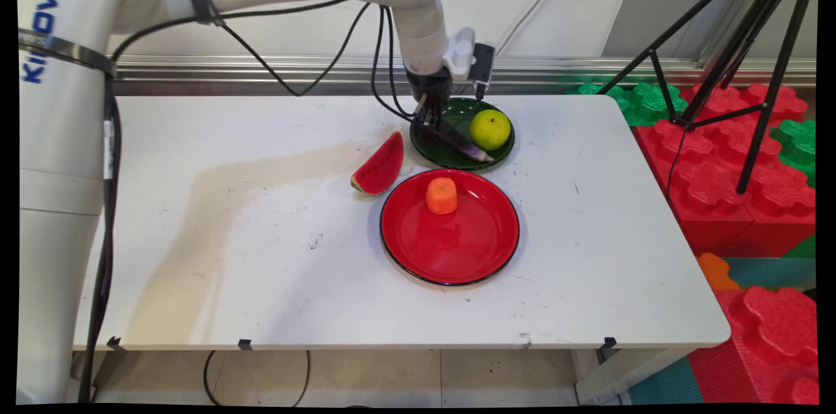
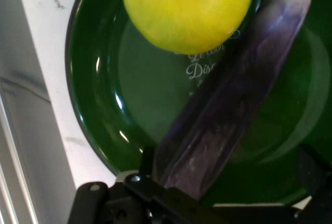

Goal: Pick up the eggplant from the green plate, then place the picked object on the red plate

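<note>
My gripper (image 1: 429, 119) is low over the back left of a dark green plate (image 1: 444, 159), at the far end of a purple eggplant (image 1: 460, 143) that lies slanted across the plate. In the hand view the eggplant (image 2: 244, 94) runs up from between my fingers. The left finger (image 2: 148, 159) is against its side, while a gap shows before the right finger (image 2: 314, 169), so the gripper (image 2: 228, 169) is open. A yellow-green round fruit (image 1: 490, 129) sits on the same plate (image 2: 93, 105), and the fruit (image 2: 189, 9) is just beyond the eggplant.
A red plate (image 1: 457, 251) with an orange carrot chunk (image 1: 441, 196) on it lies in front of the green one. A watermelon slice (image 1: 380, 167) rests on the table to their left. Off the table's right edge stand red and green foam blocks (image 1: 718, 159) and a black tripod (image 1: 718, 42).
</note>
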You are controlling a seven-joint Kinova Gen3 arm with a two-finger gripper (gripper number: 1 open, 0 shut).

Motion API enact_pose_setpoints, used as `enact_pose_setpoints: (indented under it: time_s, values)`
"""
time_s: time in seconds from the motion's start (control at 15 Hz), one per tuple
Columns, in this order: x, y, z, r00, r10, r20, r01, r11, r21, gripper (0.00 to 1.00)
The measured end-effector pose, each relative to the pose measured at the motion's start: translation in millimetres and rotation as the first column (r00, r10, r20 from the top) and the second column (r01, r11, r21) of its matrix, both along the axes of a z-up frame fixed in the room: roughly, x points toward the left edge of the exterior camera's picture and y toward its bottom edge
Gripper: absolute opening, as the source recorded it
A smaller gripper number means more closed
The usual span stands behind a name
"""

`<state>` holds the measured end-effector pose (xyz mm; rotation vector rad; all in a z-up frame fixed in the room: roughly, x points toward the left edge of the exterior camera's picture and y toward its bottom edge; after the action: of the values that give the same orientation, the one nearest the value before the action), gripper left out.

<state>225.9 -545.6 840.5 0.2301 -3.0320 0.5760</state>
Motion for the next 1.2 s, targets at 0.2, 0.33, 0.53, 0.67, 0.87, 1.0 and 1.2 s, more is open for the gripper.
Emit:
enact_pose_setpoints:
  time_s: [0.2,0.33,0.53,0.67,0.87,1.0,1.2]
  values:
    - [-2,-8,-11,0.999,-0.034,0.011,0.034,0.999,0.008,1.0]
    - [-3,-13,-17,0.998,-0.057,0.017,0.057,0.998,0.011,1.0]
    - [-5,-18,-23,0.996,-0.084,0.022,0.084,0.996,0.013,1.0]
    - [-5,-21,-28,0.994,-0.104,0.026,0.104,0.994,0.015,0.0]
    - [-5,-22,-30,0.992,-0.122,0.027,0.122,0.992,0.015,0.0]
    - [-5,-22,-31,0.99,-0.137,0.026,0.137,0.991,0.015,0.0]
    - [-4,-20,-32,0.987,-0.158,0.027,0.157,0.987,0.016,0.0]
